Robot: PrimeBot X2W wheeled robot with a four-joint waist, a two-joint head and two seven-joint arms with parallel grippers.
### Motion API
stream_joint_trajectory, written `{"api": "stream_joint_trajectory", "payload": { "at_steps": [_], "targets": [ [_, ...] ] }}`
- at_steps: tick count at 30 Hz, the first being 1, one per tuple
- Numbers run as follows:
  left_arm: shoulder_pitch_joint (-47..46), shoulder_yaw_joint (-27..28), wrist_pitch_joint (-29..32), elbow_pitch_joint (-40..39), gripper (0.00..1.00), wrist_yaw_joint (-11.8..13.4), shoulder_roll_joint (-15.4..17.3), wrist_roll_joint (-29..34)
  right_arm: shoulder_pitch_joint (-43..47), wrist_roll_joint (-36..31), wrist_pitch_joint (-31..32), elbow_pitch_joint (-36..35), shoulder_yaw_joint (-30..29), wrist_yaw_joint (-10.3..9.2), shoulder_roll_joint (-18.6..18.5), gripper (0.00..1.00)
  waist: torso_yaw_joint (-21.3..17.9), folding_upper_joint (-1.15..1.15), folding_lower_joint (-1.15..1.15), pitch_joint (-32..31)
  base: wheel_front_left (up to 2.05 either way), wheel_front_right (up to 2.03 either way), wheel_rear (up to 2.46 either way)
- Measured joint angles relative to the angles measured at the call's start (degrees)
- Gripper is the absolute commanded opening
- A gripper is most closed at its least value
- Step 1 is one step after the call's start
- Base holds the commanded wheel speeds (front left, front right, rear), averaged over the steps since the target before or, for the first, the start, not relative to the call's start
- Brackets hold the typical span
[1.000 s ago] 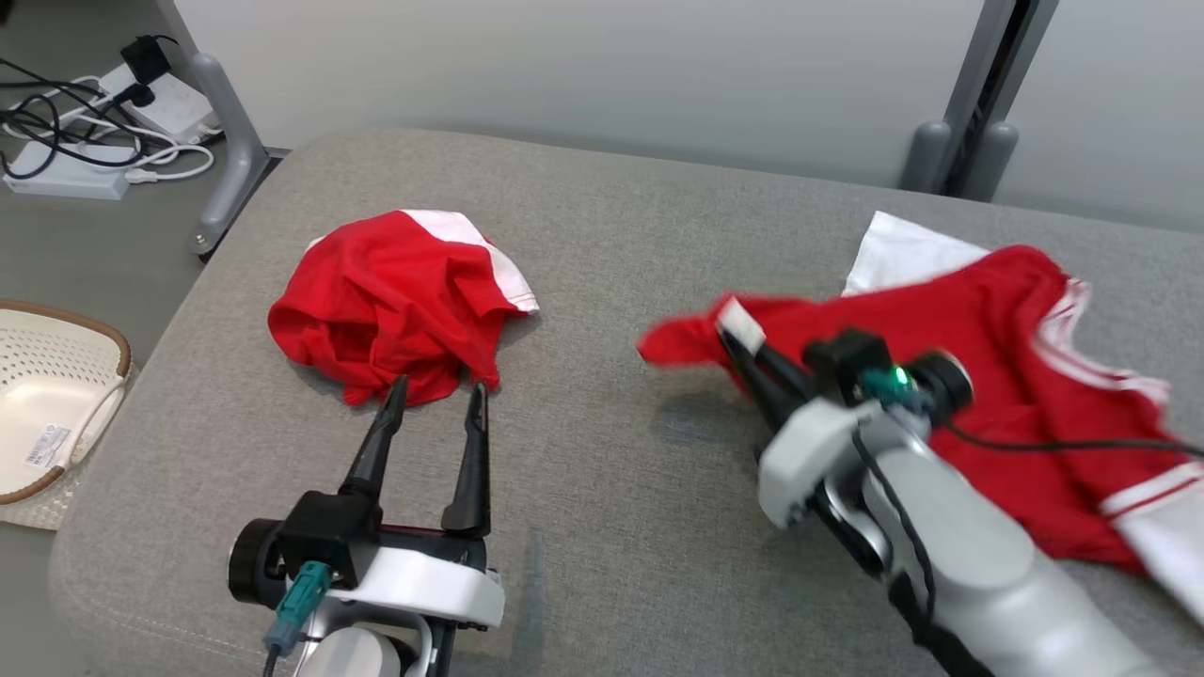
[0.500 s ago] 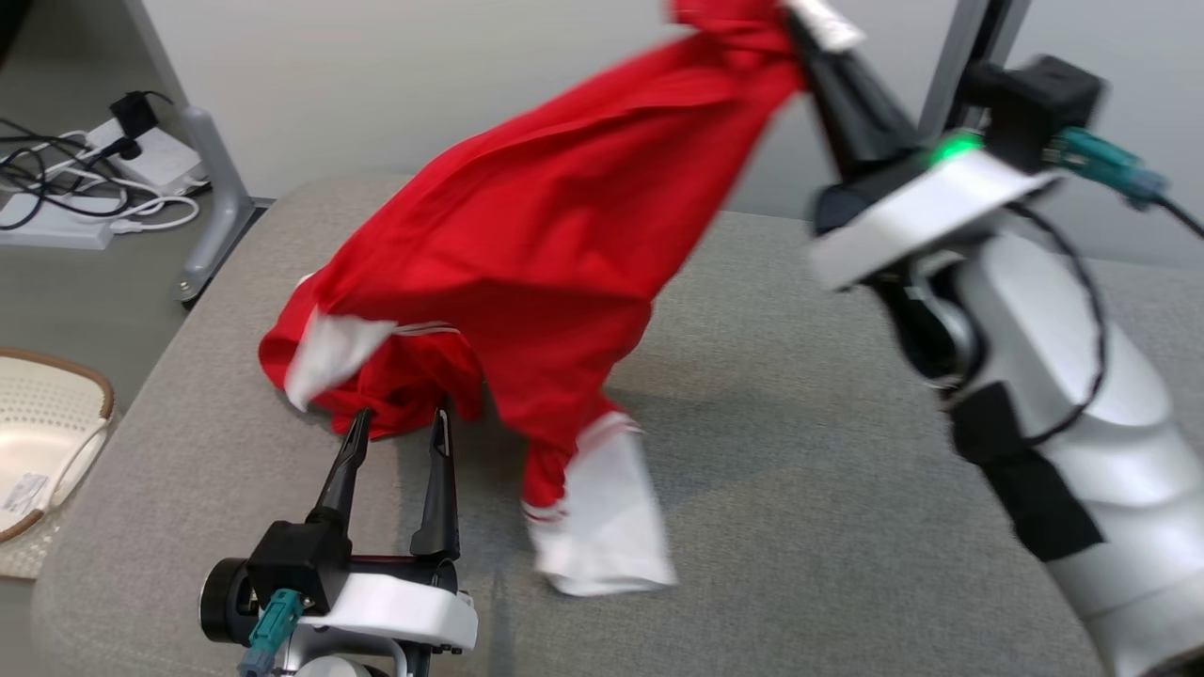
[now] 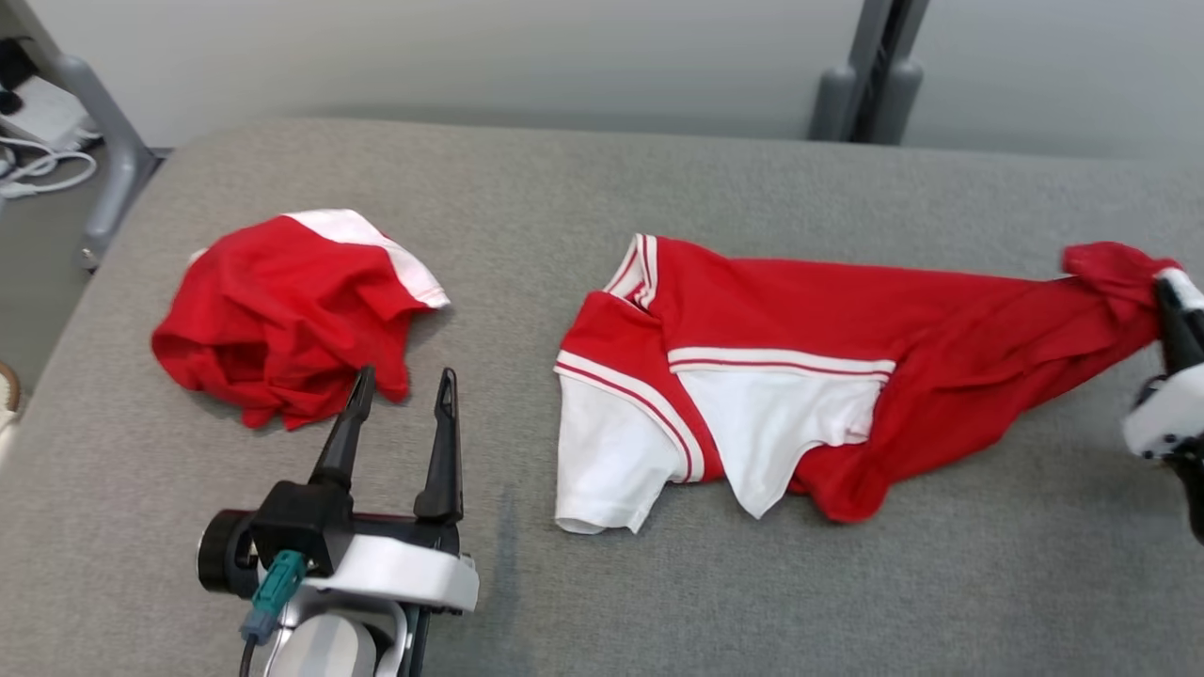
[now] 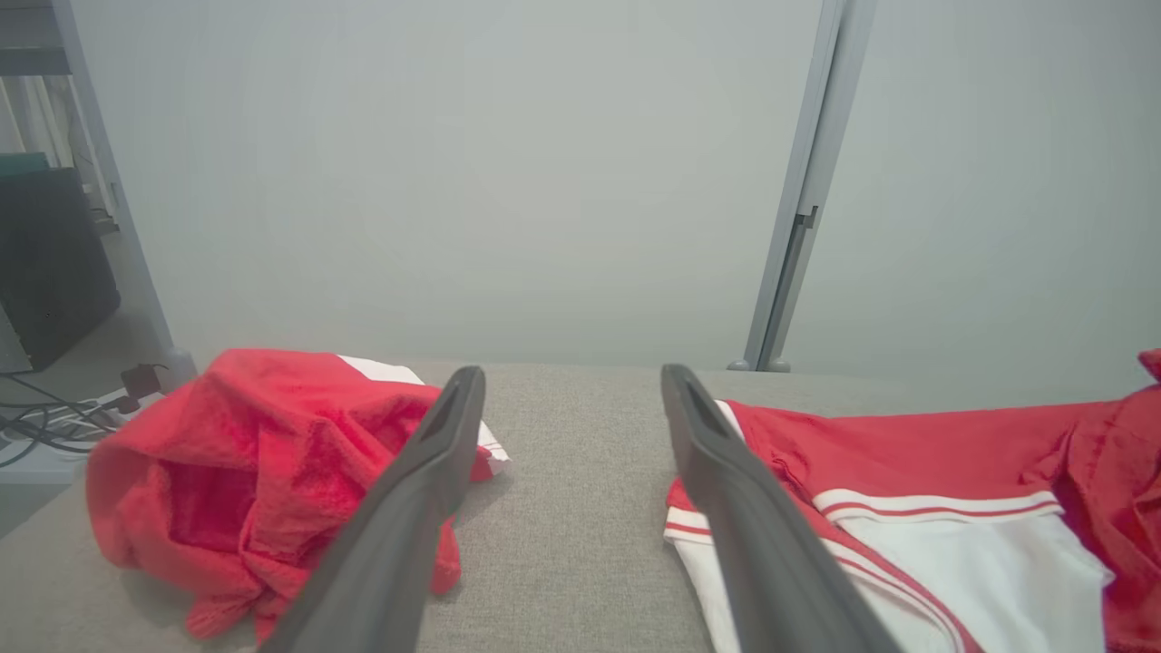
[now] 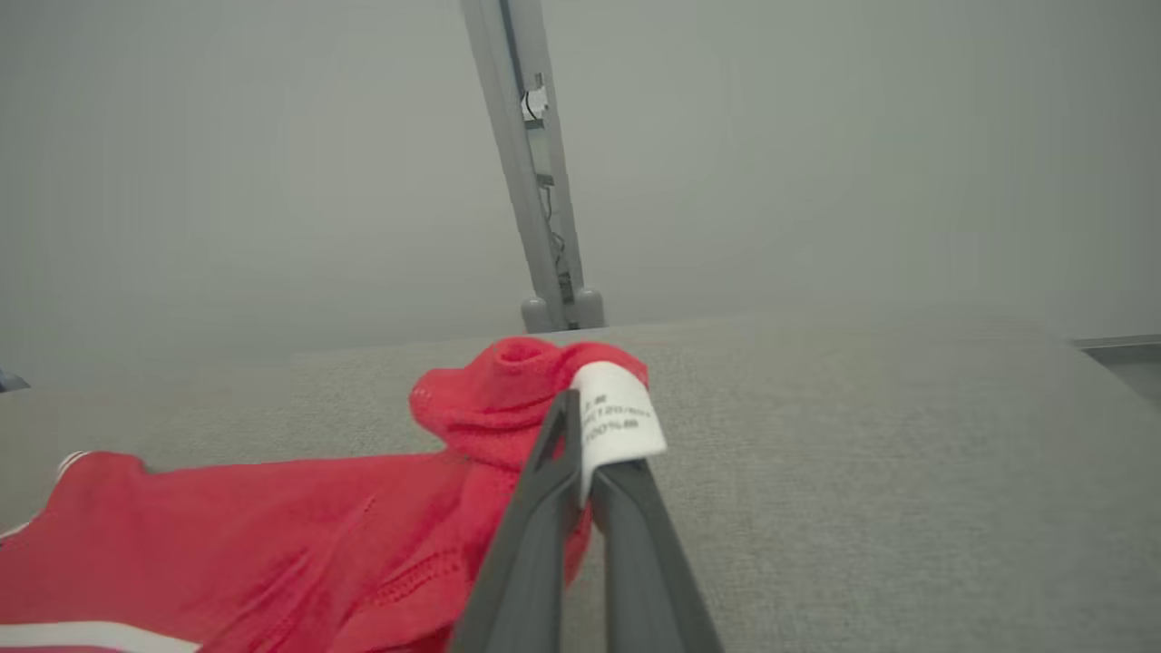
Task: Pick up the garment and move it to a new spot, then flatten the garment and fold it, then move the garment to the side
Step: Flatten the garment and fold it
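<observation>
The red-and-white shirt [image 3: 847, 310] lies stretched across the counter [image 3: 658, 169], seemingly relocated, right tool [image 5: 580, 426] pinching its tagged end, left tool [image 3: 403, 385] wide and empty; flattening, folding and setting aside remain.

The red garment [image 3: 941, 320] with white, striped sleeves lies stretched out. Its bunched red end and white label [image 5: 617, 413] are pinched between the closed jaws of the right gripper [image 5: 580, 435], the rest trailing off to their left.

Grey fabric surface [image 3: 602, 169], pale wall [image 3: 470, 56], grey post [image 3: 870, 85]
</observation>
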Motion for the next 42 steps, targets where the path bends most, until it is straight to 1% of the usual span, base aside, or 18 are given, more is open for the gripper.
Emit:
{"api": "stream_joint_trajectory", "payload": {
  "at_steps": [1, 2, 3, 8, 11, 12, 16, 20, 22, 24, 25, 26, 27, 28, 31, 36, 39, 42],
  "targets": [
    [-0.48, 0.07, 0.0, 0.13, 1.0, -0.05, 0.0, 0.1, 0.01, 0.01, -0.01, 1.51, -0.83, 0.0, -0.04, 0.0, -0.45, 0.0, 0.0, 0.67, 0.0, 0.0, 0.0],
    [-0.97, 0.16, 0.0, 0.13, 1.0, -0.2, -0.01, 0.41, -0.08, 0.0, -0.01, 3.07, -2.42, 0.01, -0.18, 0.87, -0.89, 0.0, 0.0, 1.33, 0.0, 0.0, 0.0],
    [-1.52, 0.29, 0.0, 0.14, 1.0, -0.23, 0.03, 0.52, -0.34, -0.2, -0.01, 4.36, -3.85, 0.01, -0.37, 1.0, -1.33, 0.0, 0.0, 1.99, 0.0, 0.0, 0.0],
    [-3.82, -0.1, 0.0, 0.3, 1.0, -0.69, -0.01, 0.78, -1.37, -5.01, -0.01, 10.99, -8.21, 0.0, -0.85, 1.0, -3.67, 0.0, 0.0, 4.49, 0.0, 0.0, 0.0],
    [-4.14, -0.36, 0.0, 0.33, 1.0, -0.69, -0.02, 0.74, -1.74, -6.94, -0.01, 11.46, -10.76, 0.0, 0.47, 1.0, -4.96, 0.0, 0.0, 4.86, 0.0, 0.0, 0.0],
    [-4.17, -0.48, 0.0, 0.45, 1.0, -0.68, -0.02, 0.74, -1.65, -8.76, -0.01, 10.94, -11.57, 0.0, 1.4, 1.0, -5.55, 0.0, 0.0, 4.53, 0.0, 0.0, 0.0],
    [-4.12, -0.33, 0.0, 0.53, 1.0, -0.49, -0.02, 0.53, -1.05, -11.7, -0.01, 4.68, -13.32, 0.0, 2.91, 1.0, -6.4, 0.0, 0.0, 2.94, 0.0, 0.0, 0.0],
    [-3.64, -0.05, -0.01, 0.41, 1.0, -0.36, -0.01, -0.02, 2.19, -15.38, -0.01, -5.39, -13.13, 0.01, 4.77, 1.0, -7.17, 0.0, 0.0, 0.89, 0.0, 0.0, 0.0],
    [-2.89, 0.05, 0.0, 0.37, 1.0, -0.15, -0.02, -0.26, 4.33, -14.27, -0.01, -10.92, -13.93, 0.0, 6.66, 1.0, -7.44, 0.0, 0.0, -0.33, 0.0, 0.0, 0.0],
    [-1.93, 0.52, -0.01, 0.21, 1.0, 0.07, -0.02, -0.89, 7.36, -14.39, 0.0, -15.82, -12.79, 0.02, 7.91, 1.0, -7.65, 0.0, 0.0, -1.68, 0.0, 0.0, 0.0],
    [0.26, 1.08, -0.01, -0.02, 1.0, 0.32, 0.0, -1.59, 15.49, -18.29, -0.01, -27.76, -10.02, 0.0, 8.47, 1.0, -7.96, 0.0, 0.0, -5.0, 0.0, 0.0, 0.0],
    [1.24, 1.1, 0.0, 0.03, 1.0, 0.32, -0.01, -1.65, 18.59, -19.04, -0.01, -31.54, -9.81, 0.0, 9.82, 1.0, -7.89, 0.0, 0.0, -5.65, 0.0, 0.0, 0.0],
    [1.54, 0.98, 0.0, 0.14, 1.0, 0.32, 0.0, -1.67, 19.61, -19.13, -0.01, -32.61, -10.02, 0.0, 10.39, 1.0, -7.85, 0.0, 0.0, -5.87, 0.0, 0.0, 0.0],
    [2.26, 0.65, 0.0, 0.44, 1.0, 0.3, 0.0, -2.34, 21.59, -21.32, -0.01, -34.39, -9.81, 0.0, 10.54, 1.0, -7.71, 0.0, 0.0, -6.14, 0.0, 0.0, 0.0],
    [2.44, 0.24, 0.0, 0.66, 1.0, 0.05, -0.02, -2.33, 23.87, -22.59, -0.01, -35.19, -9.87, 0.0, 11.47, 1.0, -7.4, 0.0, 0.0, -6.34, 0.0, 0.0, 0.0],
    [2.78, 0.12, 0.0, 1.08, 1.0, -0.04, -0.02, -2.2, 25.27, -24.69, -0.01, -35.54, -5.76, 0.0, 11.5, 1.0, -6.46, 0.0, 0.0, -6.62, 0.0, 0.0, 0.0],
    [2.8, -0.07, 0.0, 1.26, 1.0, -0.05, -0.02, -2.21, 25.4, -25.82, -0.02, -34.78, -0.69, 0.0, 10.1, 1.0, -5.52, 0.0, 0.0, -6.78, 0.0, 0.0, 0.0],
    [2.89, -0.52, -0.01, 1.44, 1.0, -0.19, 0.0, -2.27, 25.12, -28.29, -0.01, -31.53, 7.17, 0.01, 7.75, 1.0, -4.26, 0.0, 0.0, -6.81, 0.0, 0.0, 0.0]
  ]
}}
